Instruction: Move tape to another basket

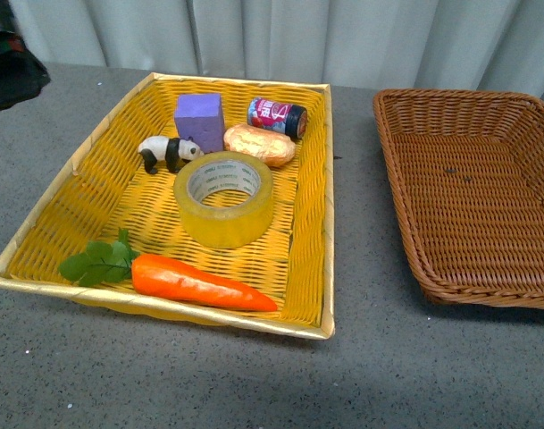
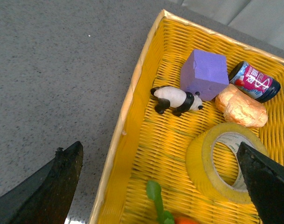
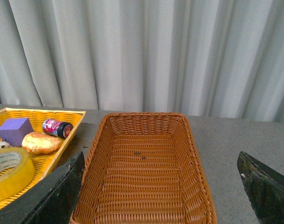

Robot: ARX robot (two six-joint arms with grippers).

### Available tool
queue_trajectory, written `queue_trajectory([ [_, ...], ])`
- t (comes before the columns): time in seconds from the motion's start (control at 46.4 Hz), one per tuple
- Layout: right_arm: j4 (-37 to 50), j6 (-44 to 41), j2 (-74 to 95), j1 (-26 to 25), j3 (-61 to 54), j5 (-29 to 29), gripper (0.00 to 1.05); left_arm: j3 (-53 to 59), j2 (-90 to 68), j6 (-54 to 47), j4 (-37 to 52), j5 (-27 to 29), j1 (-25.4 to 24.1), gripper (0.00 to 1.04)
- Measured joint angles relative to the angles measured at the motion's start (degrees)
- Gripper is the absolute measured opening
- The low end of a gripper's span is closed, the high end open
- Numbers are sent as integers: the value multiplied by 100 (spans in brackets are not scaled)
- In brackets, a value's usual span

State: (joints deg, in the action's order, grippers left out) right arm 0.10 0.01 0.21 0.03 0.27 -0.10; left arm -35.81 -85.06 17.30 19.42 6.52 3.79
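**Tape not yet touched, crowd around it**

The tape (image 1: 222,198) lies flat, hole up, in the middle of the yellow basket (image 1: 330,223). The brown basket (image 1: 486,197) sits well apart from the tape, with nothing in it. The left gripper (image 2: 159,145) hangs off to the left with its jaws spread wide and nothing in them. Both fingers are out past the yellow rim. The right gripper (image 3: 160,154) is just as wide and bare, short of the brown basket.

Now the trouble spots. From out there, a straight drop would likely put the fingers on the rim or the table, so I'd say it has to shift toward the tape first. The bun (image 1: 259,145) sits just beside the tape and the panda (image 1: 169,152) is near it, so a finger coming down there could shove either one. The carrot (image 1: 200,283) is close on the other side. The roll looks smooth and wide, and a shallow pinch on its wall may slip or tip it mid-lift.
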Motion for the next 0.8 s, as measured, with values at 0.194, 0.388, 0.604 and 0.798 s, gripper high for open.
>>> queue_trajectory([
  [0.194, 0, 0, 0, 0, 0, 0, 96, -920, -1064, 20, -249, -13, 74, 98],
  [0.388, 0, 0, 0, 0, 0, 0, 96, -1502, -1714, 37, -669, -33, 111, 98],
  [0.604, 0, 0, 0, 0, 0, 0, 96, -1939, -2297, 61, -997, -319, 197, 98],
  [0.798, 0, 0, 0, 0, 0, 0, 96, -2164, -2516, 48, -1169, -496, 367, 98],
])
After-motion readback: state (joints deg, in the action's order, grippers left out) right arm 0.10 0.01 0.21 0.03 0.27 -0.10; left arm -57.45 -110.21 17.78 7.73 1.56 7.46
